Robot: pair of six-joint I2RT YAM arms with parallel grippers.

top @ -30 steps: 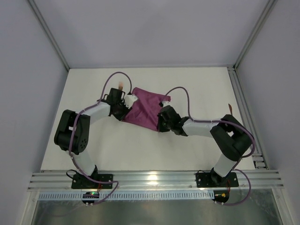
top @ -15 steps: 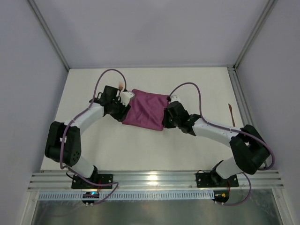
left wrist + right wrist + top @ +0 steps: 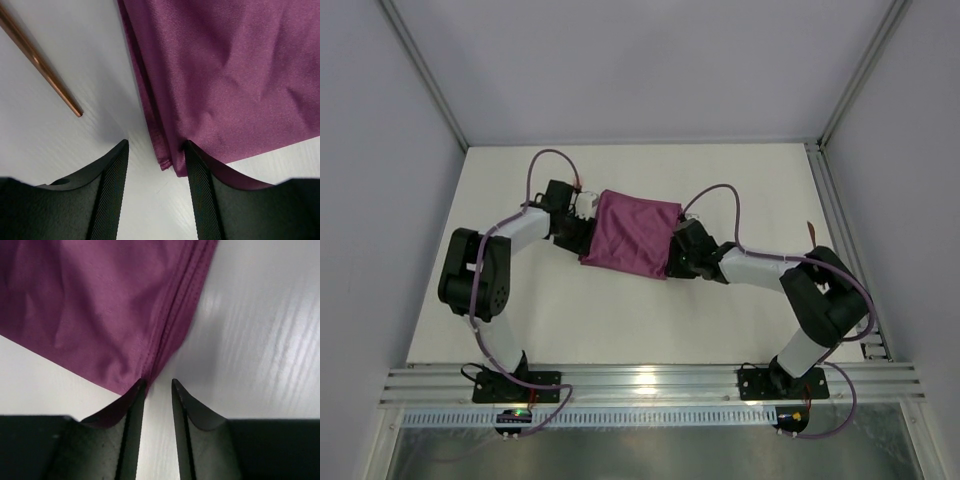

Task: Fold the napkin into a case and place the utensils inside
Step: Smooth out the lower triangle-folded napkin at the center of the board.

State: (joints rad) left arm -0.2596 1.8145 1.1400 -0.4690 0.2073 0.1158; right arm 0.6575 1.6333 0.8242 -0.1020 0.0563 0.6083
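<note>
The magenta-purple napkin (image 3: 632,235) lies folded and flat on the white table, a stacked hem showing along its edge (image 3: 150,100). My left gripper (image 3: 584,220) sits at its left side, open (image 3: 156,185), with the napkin's corner just at the tip of the right finger (image 3: 200,195) and bare table between the jaws. My right gripper (image 3: 671,254) is at the napkin's near right corner, open by a narrow gap (image 3: 157,410), the cloth (image 3: 100,305) touching its left fingertip. One copper utensil handle (image 3: 40,65) lies left of the napkin. Another utensil (image 3: 811,233) lies far right.
An aluminium rail (image 3: 835,215) runs along the table's right edge, close to the right utensil. Purple cables (image 3: 545,160) arch over both wrists. Grey walls enclose the table on three sides. The arm bases stand on the near rail (image 3: 640,385).
Both grippers have opened and let go of the napkin, which already lay folded between them and has barely changed. Both arms' elbows have shifted.
</note>
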